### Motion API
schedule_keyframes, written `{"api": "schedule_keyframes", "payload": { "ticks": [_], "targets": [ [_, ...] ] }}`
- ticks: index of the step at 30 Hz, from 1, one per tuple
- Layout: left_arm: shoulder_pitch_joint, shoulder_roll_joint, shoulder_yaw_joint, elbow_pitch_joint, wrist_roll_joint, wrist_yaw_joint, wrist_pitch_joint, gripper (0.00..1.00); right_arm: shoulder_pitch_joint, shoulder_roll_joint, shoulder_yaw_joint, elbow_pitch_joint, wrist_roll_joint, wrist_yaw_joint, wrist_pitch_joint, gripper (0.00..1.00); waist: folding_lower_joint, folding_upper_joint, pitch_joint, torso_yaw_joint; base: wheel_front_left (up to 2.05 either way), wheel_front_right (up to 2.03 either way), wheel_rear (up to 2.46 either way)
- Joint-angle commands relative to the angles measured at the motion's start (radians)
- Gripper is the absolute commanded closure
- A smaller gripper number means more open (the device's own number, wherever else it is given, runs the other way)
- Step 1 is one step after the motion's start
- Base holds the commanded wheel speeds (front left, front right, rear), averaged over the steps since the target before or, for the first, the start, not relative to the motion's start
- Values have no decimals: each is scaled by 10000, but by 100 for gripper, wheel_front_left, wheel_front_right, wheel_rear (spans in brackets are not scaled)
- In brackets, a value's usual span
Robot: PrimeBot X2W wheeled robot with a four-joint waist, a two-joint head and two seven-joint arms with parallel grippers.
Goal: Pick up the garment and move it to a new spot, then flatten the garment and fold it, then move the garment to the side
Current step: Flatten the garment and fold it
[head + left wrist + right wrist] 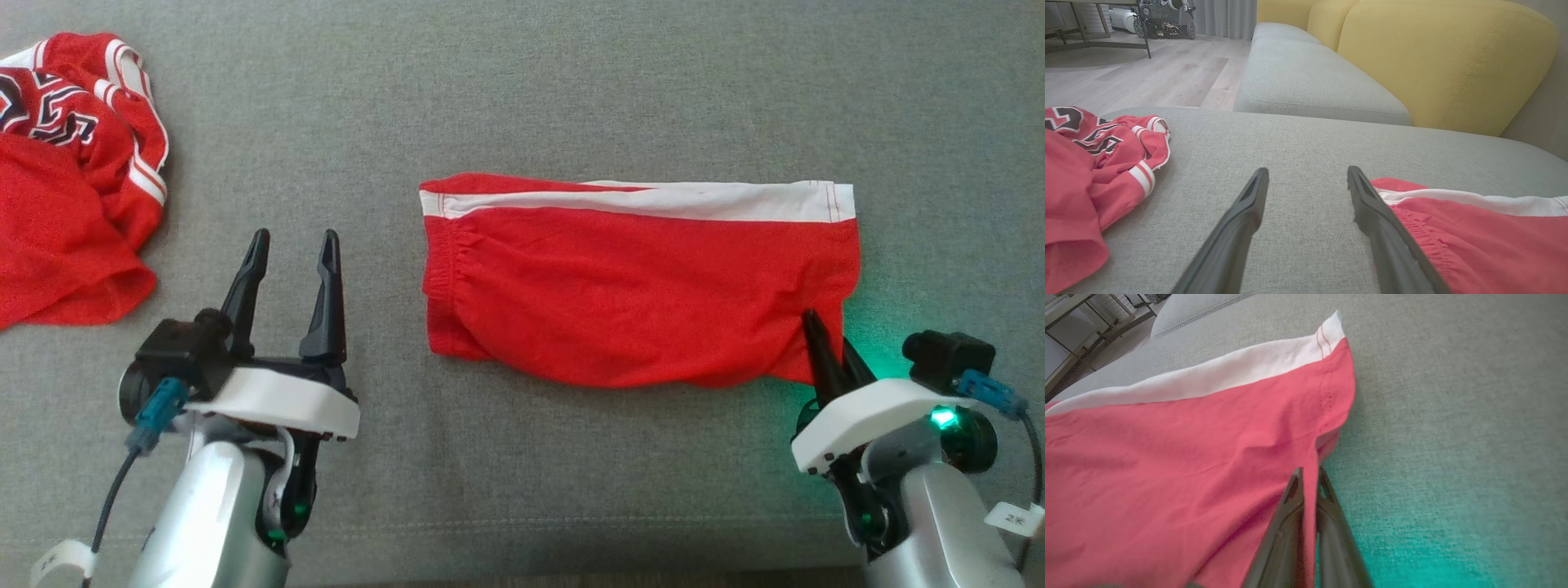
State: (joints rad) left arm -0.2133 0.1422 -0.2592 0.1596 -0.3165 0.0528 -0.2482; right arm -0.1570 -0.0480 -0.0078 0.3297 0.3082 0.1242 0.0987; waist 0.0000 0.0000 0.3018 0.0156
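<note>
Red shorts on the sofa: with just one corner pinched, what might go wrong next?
The right jaws pinch only the near right corner of the red shorts; lifting there could let the fold fall open. The left jaws stand open, apart from the waistband, so that end might drag across the grey cushion.

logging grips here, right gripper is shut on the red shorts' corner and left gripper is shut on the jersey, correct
No: the left gripper is open over the cushion, holding nothing, per the left wrist view. The right gripper is shut on a corner of the red shorts.
</note>
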Motion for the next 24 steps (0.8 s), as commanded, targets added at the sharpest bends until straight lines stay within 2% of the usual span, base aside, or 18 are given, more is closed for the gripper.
{"api": "schedule_keyframes", "payload": {
  "ticks": [1,6,12,18,24],
  "targets": [
    [-180,219,271,-383,101,23,-48,0,-48,-23,116,-282,31,65,-31,100,0,0,2,8,0,0,0],
    [-206,206,179,-350,77,8,-45,0,-318,-23,102,-180,-17,65,-32,100,0,0,-51,80,0,0,0],
    [-214,176,109,-293,41,2,-51,0,-1028,-23,1031,-1161,-182,65,324,100,0,0,-198,191,0,0,0],
    [-245,47,18,-147,-10,-5,-72,0,-1960,-23,2894,-2568,-176,65,1393,100,0,0,-419,514,0,0,0],
    [-288,-99,-76,-3,-40,-51,-100,0,-2422,-22,4764,-2392,808,65,1680,100,0,0,-523,1000,0,0,0]
  ]
}}
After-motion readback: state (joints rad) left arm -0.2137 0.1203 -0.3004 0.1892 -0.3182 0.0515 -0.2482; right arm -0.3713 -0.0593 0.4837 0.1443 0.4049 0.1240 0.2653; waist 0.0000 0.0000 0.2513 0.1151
